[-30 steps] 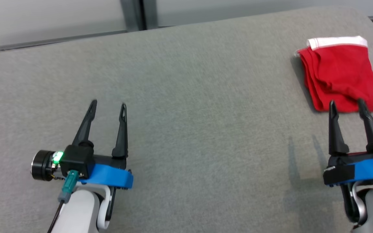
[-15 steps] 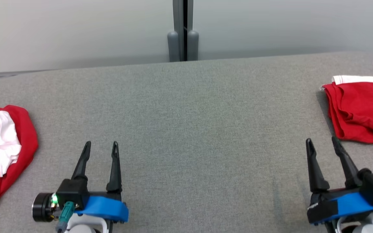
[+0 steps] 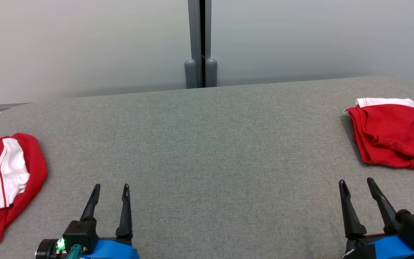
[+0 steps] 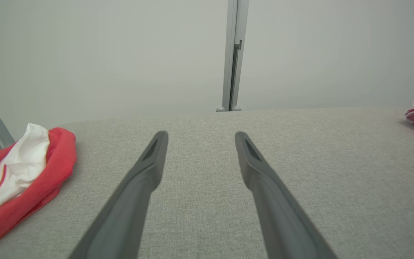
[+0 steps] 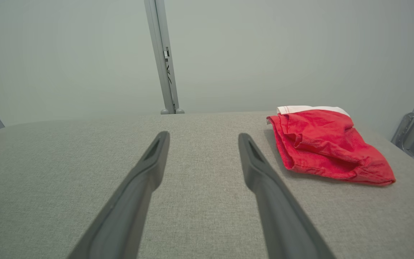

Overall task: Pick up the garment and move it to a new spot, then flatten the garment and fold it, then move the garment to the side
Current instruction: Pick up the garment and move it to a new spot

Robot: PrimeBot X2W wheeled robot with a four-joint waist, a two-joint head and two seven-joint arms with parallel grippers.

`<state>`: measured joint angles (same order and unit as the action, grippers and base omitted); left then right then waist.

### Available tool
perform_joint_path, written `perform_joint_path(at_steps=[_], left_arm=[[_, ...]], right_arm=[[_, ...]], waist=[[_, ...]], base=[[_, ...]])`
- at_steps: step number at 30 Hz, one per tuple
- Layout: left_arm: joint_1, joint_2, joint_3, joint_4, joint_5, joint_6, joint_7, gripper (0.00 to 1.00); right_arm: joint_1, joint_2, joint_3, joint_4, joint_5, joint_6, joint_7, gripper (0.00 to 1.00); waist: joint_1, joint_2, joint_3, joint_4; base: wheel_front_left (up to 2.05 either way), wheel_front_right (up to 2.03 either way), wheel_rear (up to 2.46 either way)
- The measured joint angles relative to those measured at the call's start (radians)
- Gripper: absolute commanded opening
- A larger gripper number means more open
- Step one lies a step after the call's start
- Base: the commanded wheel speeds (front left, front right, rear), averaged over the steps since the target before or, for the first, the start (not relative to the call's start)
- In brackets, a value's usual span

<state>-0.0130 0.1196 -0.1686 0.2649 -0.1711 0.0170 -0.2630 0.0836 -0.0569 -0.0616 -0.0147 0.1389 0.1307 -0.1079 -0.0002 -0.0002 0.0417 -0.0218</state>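
Left claw [image 3: 111,186] and right claw [image 3: 356,180] gape empty; grabbing the folded red cloth garment [image 3: 390,140] at right risks undoing its fold.

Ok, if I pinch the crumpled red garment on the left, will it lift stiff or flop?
Probably flops: the crumpled red garment lies in soft folds, so it should drape. Looks thin, likely light. Pushed, it may bunch on the textured grey surface.
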Motion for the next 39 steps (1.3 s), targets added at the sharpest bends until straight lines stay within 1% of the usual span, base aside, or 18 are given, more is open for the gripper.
perform_joint_path(at_steps=[8, 13, 16, 17, 18, 21, 29, 35, 39], left_arm=[[-0.004, 0.000, -0.002, 0.003, -0.001, -0.001, 0.000, 1.00], [-0.027, -0.008, -0.008, -0.005, 0.000, -0.008, 0.000, 1.00], [-0.049, -0.013, -0.009, -0.012, 0.002, -0.011, 0.000, 1.00], [-0.049, -0.013, -0.009, -0.012, 0.002, -0.011, 0.000, 1.00], [-0.064, -0.017, -0.004, -0.016, 0.001, -0.013, 0.000, 1.00], [-0.076, -0.021, 0.018, -0.024, -0.007, -0.009, 0.000, 1.00], [-0.070, -0.020, 0.088, -0.040, -0.020, -0.001, 0.000, 1.00], [-0.054, -0.028, 0.128, -0.056, -0.024, 0.001, 0.000, 1.00], [-0.056, -0.032, 0.148, -0.056, -0.028, -0.005, 0.000, 1.00]], right_arm=[[0.005, 0.003, -0.002, -0.008, 0.000, 0.000, 0.000, 1.00], [0.006, 0.004, -0.018, -0.012, -0.007, 0.000, -0.002, 1.00], [0.007, 0.004, -0.019, -0.033, -0.013, 0.000, -0.002, 1.00], [0.007, 0.004, -0.019, -0.033, -0.013, 0.000, -0.002, 1.00], [0.007, 0.004, -0.012, -0.049, -0.017, 0.000, 0.001, 1.00], [-0.001, -0.004, 0.002, -0.069, -0.016, 0.000, 0.011, 1.00], [-0.036, -0.051, 0.063, -0.096, -0.016, 0.000, 0.040, 1.00], [-0.046, -0.071, 0.086, -0.117, -0.014, 0.000, 0.054, 1.00], [-0.053, -0.077, 0.084, -0.138, -0.016, 0.000, 0.067, 1.00]], waist=[[0.0003, 0.0003, 0.006, 0.000], [0.0002, 0.0002, 0.009, 0.031], [0.0003, 0.0002, 0.009, 0.073], [0.0003, 0.0002, 0.009, 0.073], [0.0003, 0.0002, 0.010, 0.109], [0.0002, 0.0002, 0.017, 0.164], [0.0002, 0.0002, 0.040, 0.307], [0.0002, 0.0002, 0.062, 0.382], [0.0002, 0.0002, 0.093, 0.405]], base=[[0.00, 0.00, 0.00], [0.00, 0.00, 0.00], [0.00, 0.00, 0.00], [0.00, 0.00, 0.00], [0.00, 0.00, 0.00], [0.00, 0.00, 0.00], [0.00, 0.00, 0.00], [0.00, 0.00, 0.00], [0.00, 0.00, 0.00]])
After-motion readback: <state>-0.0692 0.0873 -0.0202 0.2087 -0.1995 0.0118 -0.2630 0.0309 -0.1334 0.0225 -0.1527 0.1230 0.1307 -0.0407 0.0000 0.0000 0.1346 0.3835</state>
